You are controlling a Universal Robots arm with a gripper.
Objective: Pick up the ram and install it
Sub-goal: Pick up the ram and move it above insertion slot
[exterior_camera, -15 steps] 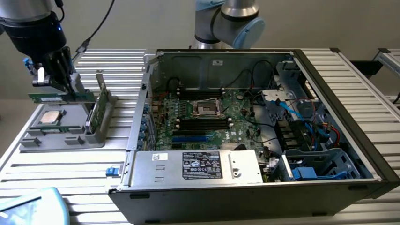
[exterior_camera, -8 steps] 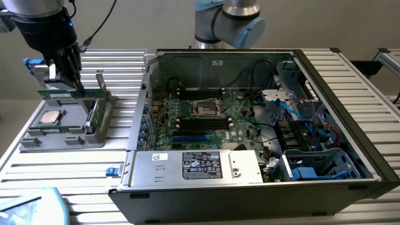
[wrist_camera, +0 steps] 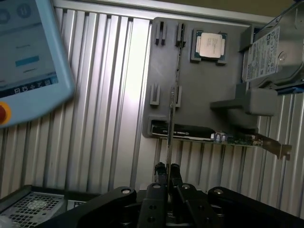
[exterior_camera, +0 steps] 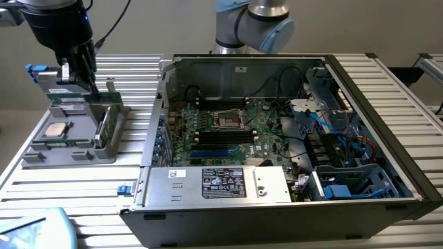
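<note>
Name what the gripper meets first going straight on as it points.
Probably the gray tray, which the gripper, shut on the ram, points down at; the held ram would touch first. Depth unclear.

The arm (exterior_camera: 239, 23) is a round, silver-grey tube with a bulky joint closed by a pale blue cap (exterior_camera: 280, 32). Its wrist section (exterior_camera: 59, 23) is a glossy black cylinder with a small blue gleam on one side, and a thin black cable (exterior_camera: 116, 22) trails off it. The gripper (wrist_camera: 167, 167) is matte black, with a broad, angular body carrying two round silver screw heads (wrist_camera: 124, 191) and slim, flat black jaws with small squared tips.
</note>
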